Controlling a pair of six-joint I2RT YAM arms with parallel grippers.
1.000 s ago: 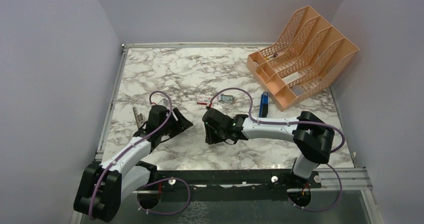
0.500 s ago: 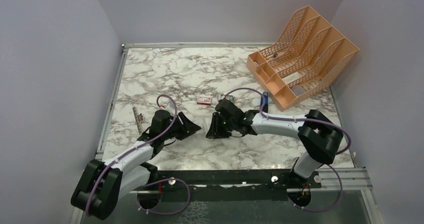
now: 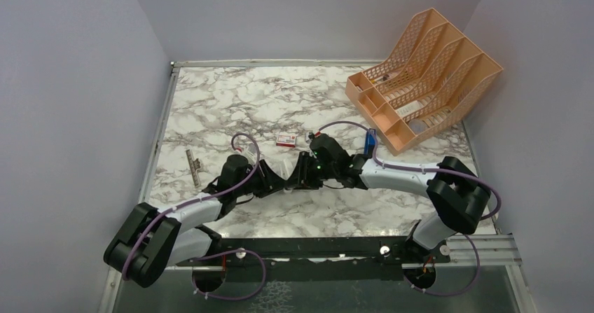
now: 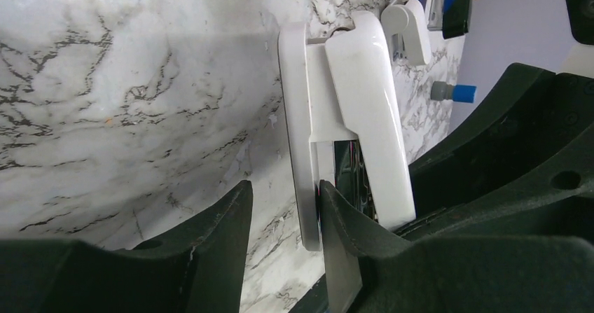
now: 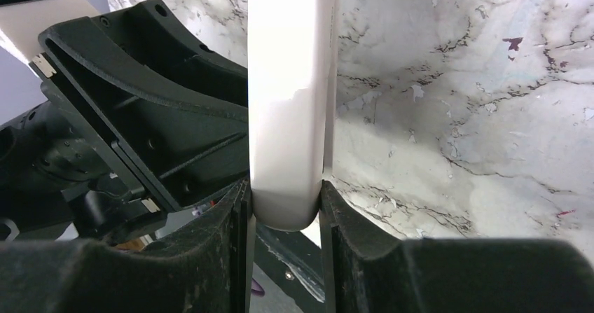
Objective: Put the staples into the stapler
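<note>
Right gripper (image 5: 284,204) clamped on white stapler (image 5: 288,96), left gripper (image 4: 281,199) unclenched astride stapler's thin half, one finger (image 4: 343,236) touching, other standing clear, stapler halves hinged apart, between both grippers at marble table (image 3: 231,103) centre-front, near red-and-white box (image 3: 285,141).

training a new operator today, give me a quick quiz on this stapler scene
1. True or false: the right pincer is clamped on the stapler.
2. The left pincer is: A) straddling one thin half of the stapler, with a gap on one side; B) shut on nothing; C) raised well away from the stapler.
3. Fill in: the small box beyond the arms is red and ____.
Key: 1 true; 2 A; 3 white.
</note>
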